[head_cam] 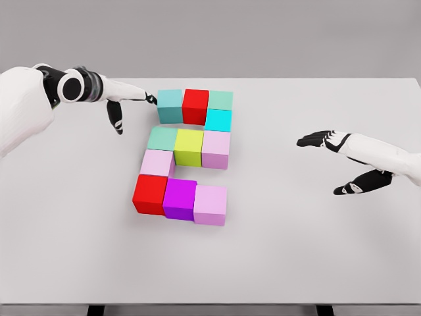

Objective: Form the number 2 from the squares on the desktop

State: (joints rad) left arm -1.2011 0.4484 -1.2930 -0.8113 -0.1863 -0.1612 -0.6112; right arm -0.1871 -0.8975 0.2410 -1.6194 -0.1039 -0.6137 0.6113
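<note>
Left robot hand (125, 105), fingers loose and holding nothing, touched the teal cube (170, 105), aligning the 2's top row; right robot hand (342, 164) hung unclenched.

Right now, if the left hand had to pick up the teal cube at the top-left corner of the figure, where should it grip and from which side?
Probably from above, fingers on the front and back faces of the teal cube. Its right face sits against the red cube, so only the left, front and back sides look free. The left hand already has a fingertip at its left face.
</note>
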